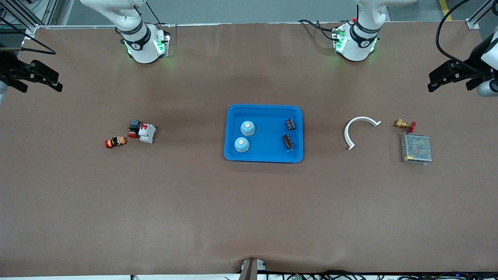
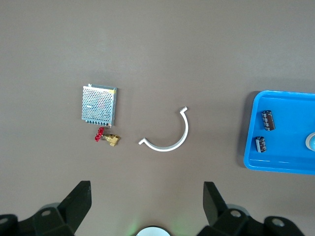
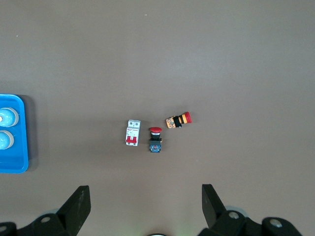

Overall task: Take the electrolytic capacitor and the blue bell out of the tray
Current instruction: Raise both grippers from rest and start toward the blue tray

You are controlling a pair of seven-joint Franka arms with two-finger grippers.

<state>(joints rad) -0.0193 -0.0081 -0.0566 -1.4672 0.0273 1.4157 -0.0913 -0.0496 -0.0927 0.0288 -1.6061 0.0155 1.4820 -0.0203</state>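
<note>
Both my arms wait, raised at the two ends of the table. My left gripper (image 1: 447,79) hangs over bare table at the left arm's end, fingers spread wide, nothing between them. My right gripper (image 1: 41,79) hangs over bare table at the right arm's end, fingers likewise released and holding nothing.

The blue tray (image 1: 264,111) sits mid-table, flat, with a raised rim all round. Inside it, two bells (image 1: 248,127) stand toward the right arm's end, one nearer the front camera than the other, close together but apart. Two capacitors (image 1: 288,141) lie toward the left arm's end of the tray, dark cylinders on their sides, also apart.

Toward the left arm's end: a white curved clip (image 1: 352,130), a small brass valve with a red handle (image 1: 404,125), and just beside the valve a metal mesh box (image 1: 416,148), nearer the front camera. The clip lies well apart from the tray.

Toward the right arm's end: a white breaker (image 1: 147,133), a black push button with a red cap (image 1: 134,128) touching or nearly touching it, and a red and orange button (image 1: 115,142) near them.

Brown mat (image 1: 249,210) covers the table, wide open on the front camera's side. Cables run along that edge.
</note>
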